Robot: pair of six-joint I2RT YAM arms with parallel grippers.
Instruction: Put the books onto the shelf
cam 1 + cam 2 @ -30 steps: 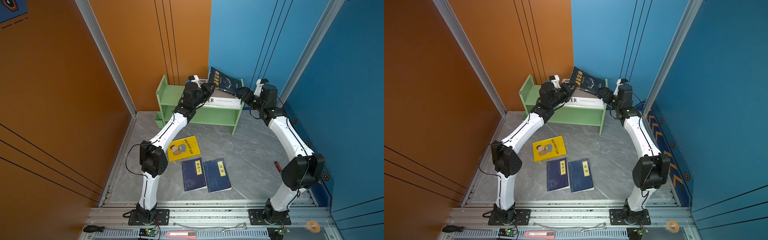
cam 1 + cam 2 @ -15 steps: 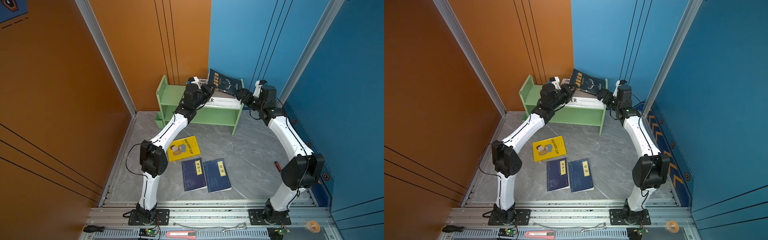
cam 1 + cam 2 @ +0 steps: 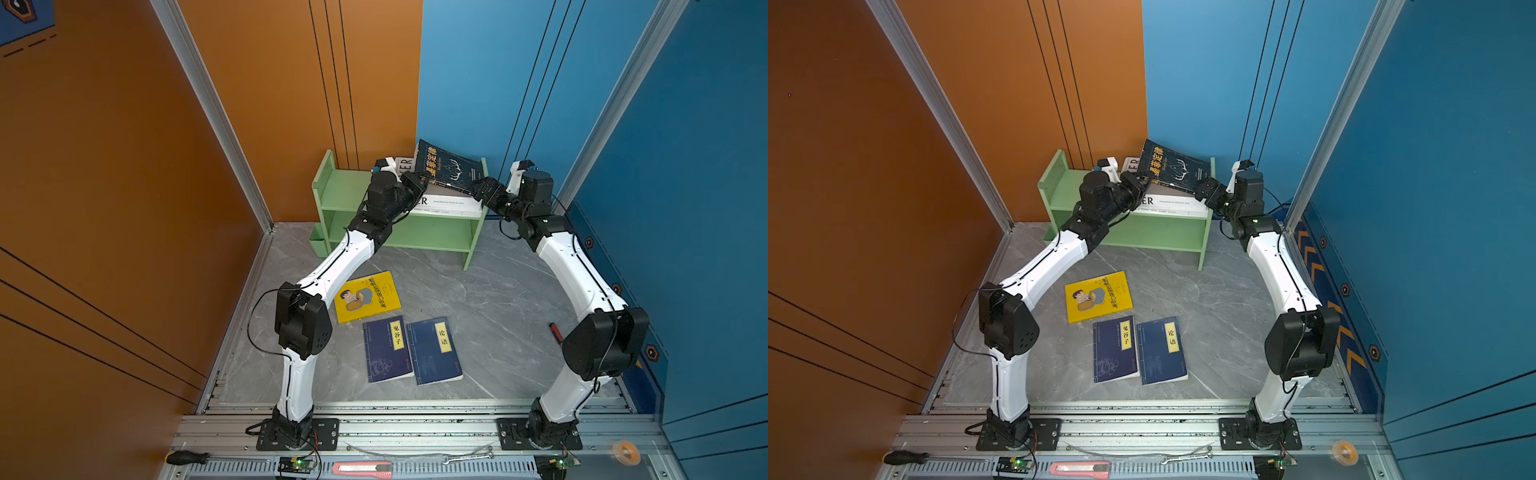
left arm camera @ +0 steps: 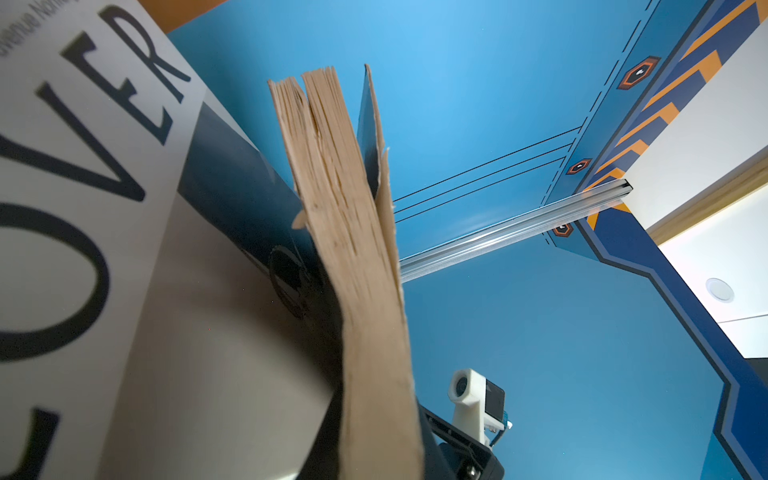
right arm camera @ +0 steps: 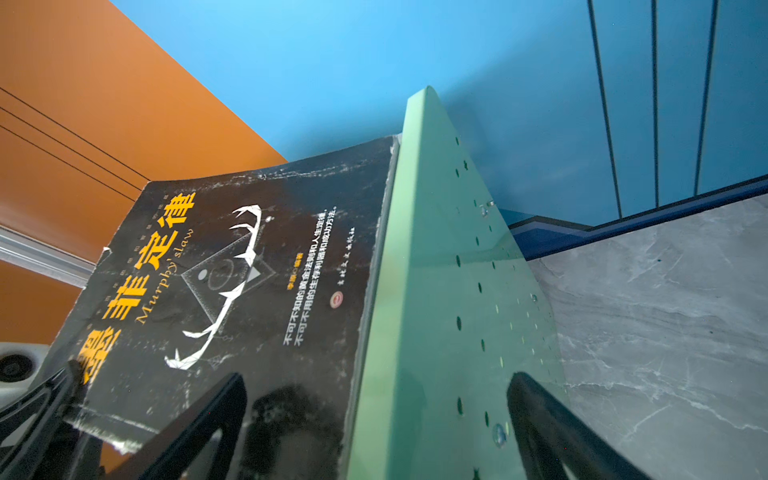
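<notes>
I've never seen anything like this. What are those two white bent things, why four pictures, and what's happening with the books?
They are two robot arms bolted to a rail, each ending in a two-fingered gripper. Two pictures look down from overhead; two come from small cameras on the wrists, hence the odd close-ups. The left gripper pinches a corner of the black book, which sits tilted over white books on the green shelf. The right gripper stands open at the book's other end. On the grey floor lie a yellow book and two navy books.
</notes>
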